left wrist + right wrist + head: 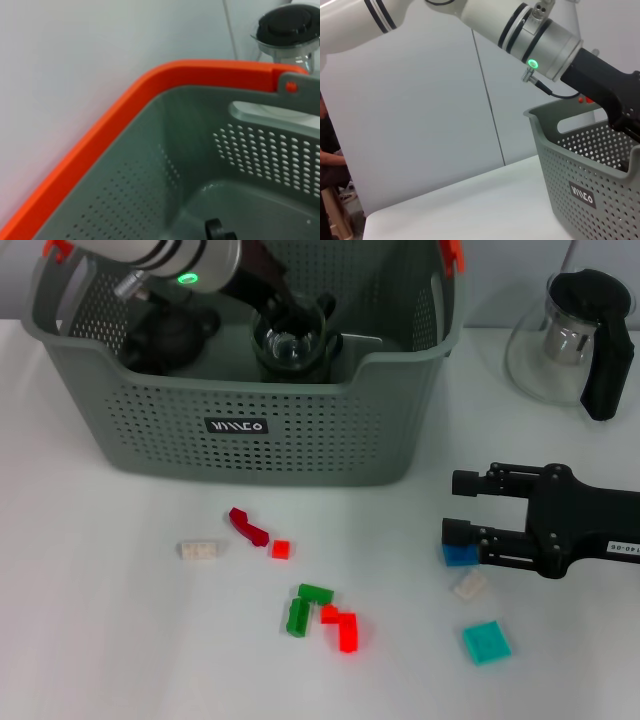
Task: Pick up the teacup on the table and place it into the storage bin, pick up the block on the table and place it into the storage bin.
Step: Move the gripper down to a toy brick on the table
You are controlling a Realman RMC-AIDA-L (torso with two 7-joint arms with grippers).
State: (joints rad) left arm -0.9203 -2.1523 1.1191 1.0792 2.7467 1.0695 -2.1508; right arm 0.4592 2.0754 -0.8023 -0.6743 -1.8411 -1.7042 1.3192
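The grey storage bin (240, 425) stands at the back left of the table. My left gripper (292, 325) reaches down into it, its dark fingers parted at the rim of a clear glass teacup (288, 348) low inside the bin. My right gripper (462, 510) hovers open over the table on the right, nothing between its fingers. A blue block (460, 556) lies just beside its nearer finger. The left wrist view shows the storage bin's orange rim (150, 90) and inner wall. In the right wrist view, the storage bin (590, 190) appears with my left arm (540, 35) over it.
Loose blocks lie in front of the bin: beige (198, 550), dark red (248, 527), red (340, 625), green (298, 617), white (468, 585) and teal (486, 642). A glass teapot (580, 340) stands at the back right. A dark round object (165, 335) sits inside the bin.
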